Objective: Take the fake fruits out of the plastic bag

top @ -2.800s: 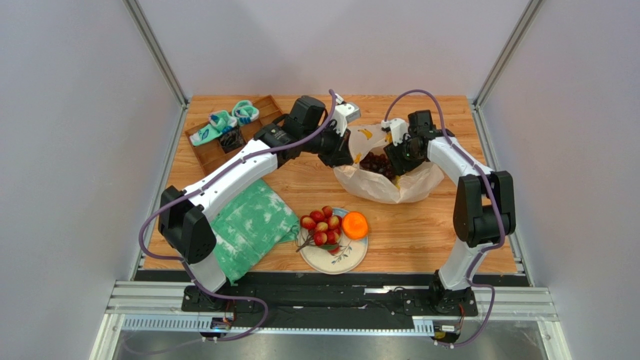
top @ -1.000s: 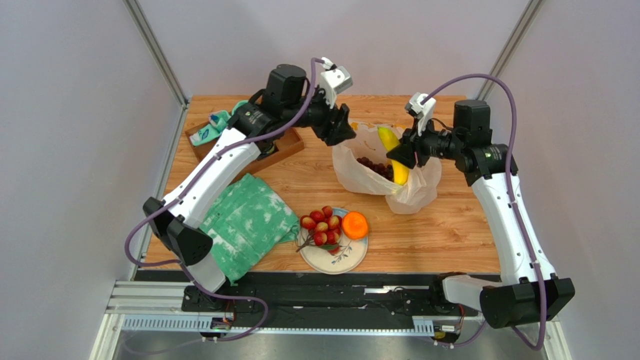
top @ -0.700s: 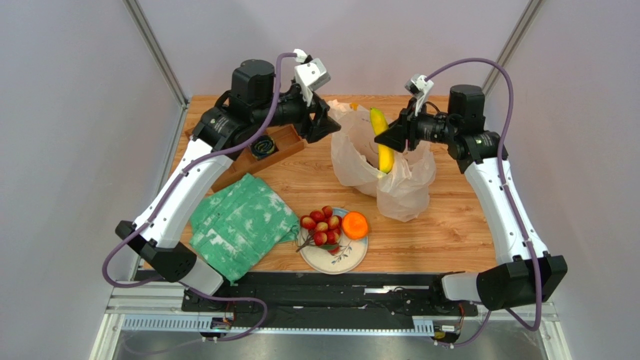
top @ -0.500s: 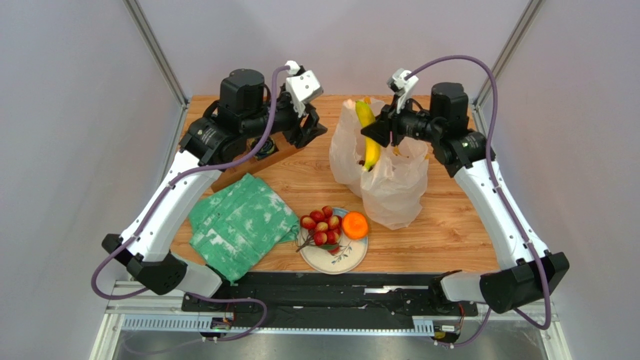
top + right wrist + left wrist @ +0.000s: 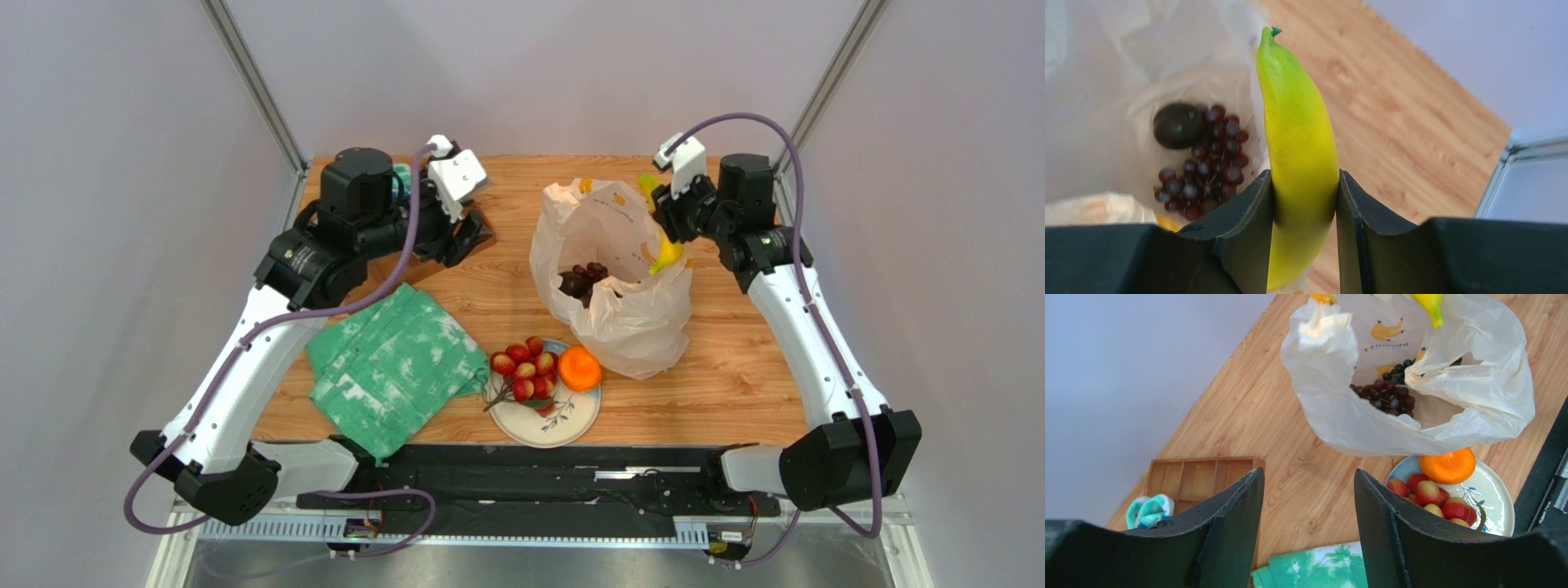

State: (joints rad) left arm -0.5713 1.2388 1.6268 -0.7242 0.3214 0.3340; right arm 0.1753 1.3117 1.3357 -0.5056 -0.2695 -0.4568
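The whitish plastic bag point(image 5: 613, 319) stands open at mid-table. Dark purple grapes point(image 5: 579, 279) lie inside it. The right wrist view shows the grapes point(image 5: 1201, 180) beside a dark round fruit point(image 5: 1177, 125). My right gripper point(image 5: 669, 233) hangs above the bag's right rim, shut on the yellow banana point(image 5: 1300, 141), which sticks out past both fingers. My left gripper point(image 5: 472, 233) is open and empty, off to the left of the bag and apart from it. In front of the bag, a plate point(image 5: 540, 429) holds the red ball cluster point(image 5: 524, 368) and the orange point(image 5: 579, 368).
A green-white mottled cloth point(image 5: 393, 368) lies at front left. A wooden compartment tray point(image 5: 1195, 478) with a teal-white item point(image 5: 1149, 511) sits at back left, under my left arm. Bare wood shows to the right of the bag.
My right gripper lifted the banana up out of the bag and drew it back to the right. My left gripper pulled away leftward, off the bag. The bag now stands taller.
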